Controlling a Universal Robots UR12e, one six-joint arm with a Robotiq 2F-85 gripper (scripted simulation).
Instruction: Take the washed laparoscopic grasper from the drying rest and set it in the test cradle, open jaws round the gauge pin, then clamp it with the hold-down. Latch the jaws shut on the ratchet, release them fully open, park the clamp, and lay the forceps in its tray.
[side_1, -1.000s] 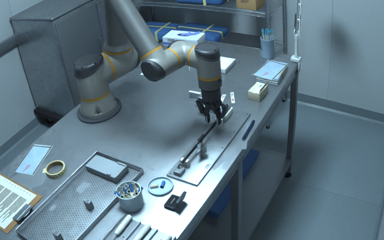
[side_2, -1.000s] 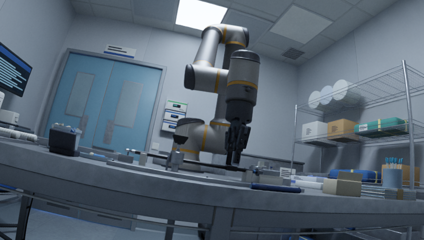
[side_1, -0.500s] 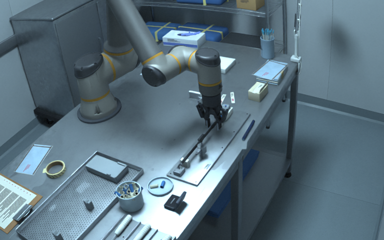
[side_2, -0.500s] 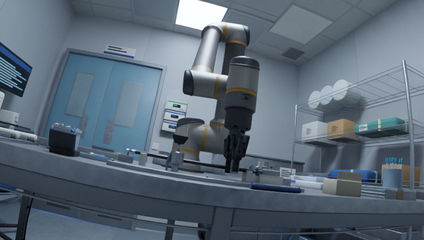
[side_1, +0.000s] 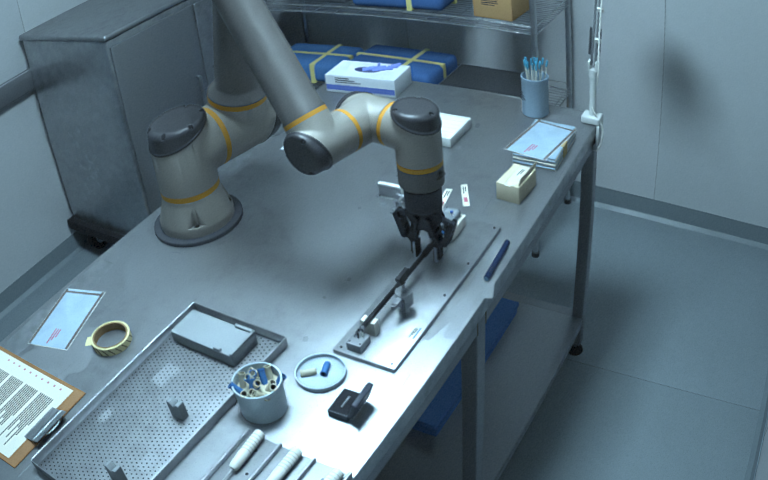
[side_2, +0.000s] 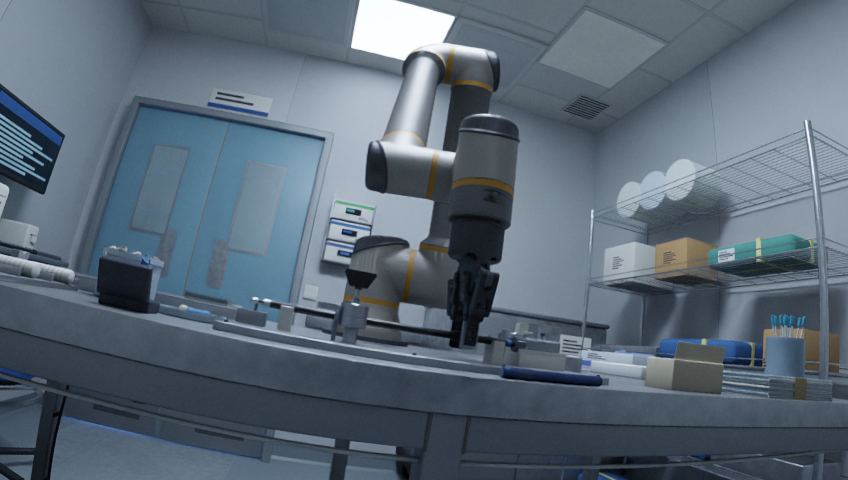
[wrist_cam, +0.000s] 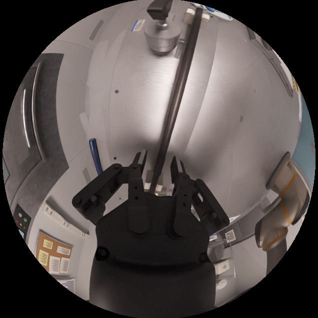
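Note:
The laparoscopic grasper (side_1: 401, 283) (side_2: 381, 323) (wrist_cam: 175, 101) lies along the test cradle plate (side_1: 419, 294), its long dark shaft resting in the cradle supports. Its jaw end sits by the gauge pin block (side_1: 358, 341) at the near end of the plate. Its handle end lies under my wrist, near the far end. The hold-down clamp (side_1: 403, 294) (side_2: 352, 309) (wrist_cam: 162, 35) stands beside the shaft midway, its black knob up. The perforated tray (side_1: 153, 390) sits at the front left of the table. My gripper (side_1: 429, 249) (side_2: 466, 340) (wrist_cam: 158, 164) straddles the shaft near the handle, open and holding nothing.
Behind the plate are a white pad (side_1: 456, 128), a blue cup of swabs (side_1: 534, 90) and a tan box (side_1: 516, 183). A blue pen (side_1: 496, 260) lies by the plate's right edge. A cup of parts (side_1: 260, 391), a dish (side_1: 320, 372) and a black block (side_1: 350, 404) stand in front.

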